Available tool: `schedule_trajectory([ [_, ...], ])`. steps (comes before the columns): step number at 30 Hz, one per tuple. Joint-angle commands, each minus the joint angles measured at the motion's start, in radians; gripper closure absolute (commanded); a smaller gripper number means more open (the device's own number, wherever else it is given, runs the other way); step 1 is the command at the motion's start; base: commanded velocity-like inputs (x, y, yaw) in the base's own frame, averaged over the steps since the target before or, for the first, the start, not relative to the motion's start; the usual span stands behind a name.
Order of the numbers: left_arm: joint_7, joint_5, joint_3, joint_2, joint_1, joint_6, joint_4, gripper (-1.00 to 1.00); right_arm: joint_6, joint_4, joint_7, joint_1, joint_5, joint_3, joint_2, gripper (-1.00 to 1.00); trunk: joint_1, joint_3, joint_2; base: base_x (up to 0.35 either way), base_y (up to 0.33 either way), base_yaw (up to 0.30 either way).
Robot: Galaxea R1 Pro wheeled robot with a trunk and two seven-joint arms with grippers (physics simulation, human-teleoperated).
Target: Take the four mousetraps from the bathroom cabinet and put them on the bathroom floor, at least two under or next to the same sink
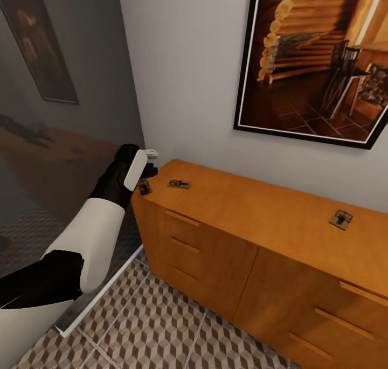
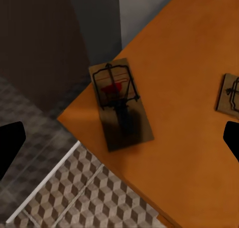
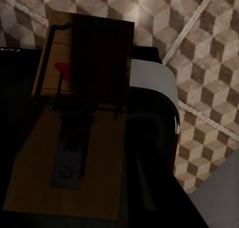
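Three mousetraps lie on top of the orange-brown cabinet (image 1: 258, 213): one at its left corner (image 1: 144, 187), one just beside it (image 1: 179, 184), one far right (image 1: 341, 218). My left gripper (image 1: 149, 167) hovers over the corner trap (image 2: 119, 103), open, its black fingertips (image 2: 11, 143) spread wide either side; the neighbouring trap (image 2: 229, 94) shows at the edge. In the right wrist view a fourth mousetrap (image 3: 74, 138) sits close to the camera, with my right gripper (image 3: 94, 78) shut on it above the cube-patterned bathroom floor (image 3: 199, 88).
A large framed painting (image 1: 318, 62) hangs over the cabinet. A grey glass wall (image 1: 54, 143) with a white base strip (image 1: 102, 299) stands left of the cabinet corner. Cube-patterned floor (image 1: 161, 326) runs along the drawer fronts (image 1: 183, 245).
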Motion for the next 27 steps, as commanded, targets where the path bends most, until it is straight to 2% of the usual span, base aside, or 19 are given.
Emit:
schedule_trajectory([
  [1,0.010,0.011,-0.002,0.000,-0.001,0.002,-0.001,-1.00,-0.003,0.001,0.002,-0.001,-0.001,0.002,0.000,1.00,0.000,-0.002,0.000,0.000,0.000,0.000],
  [8,0.010,0.015,-0.002,0.000,-0.001,0.002,-0.001,-1.00,-0.006,0.000,0.005,-0.001,-0.001,0.002,0.000,1.00,0.000,-0.011,0.000,0.000,0.000,0.000],
  [27,0.010,0.017,-0.004,0.000,-0.001,0.002,-0.001,-1.00,-0.015,0.001,0.009,-0.001,-0.001,0.002,0.000,1.00,0.000,-0.011,0.000,0.000,0.000,0.000],
])
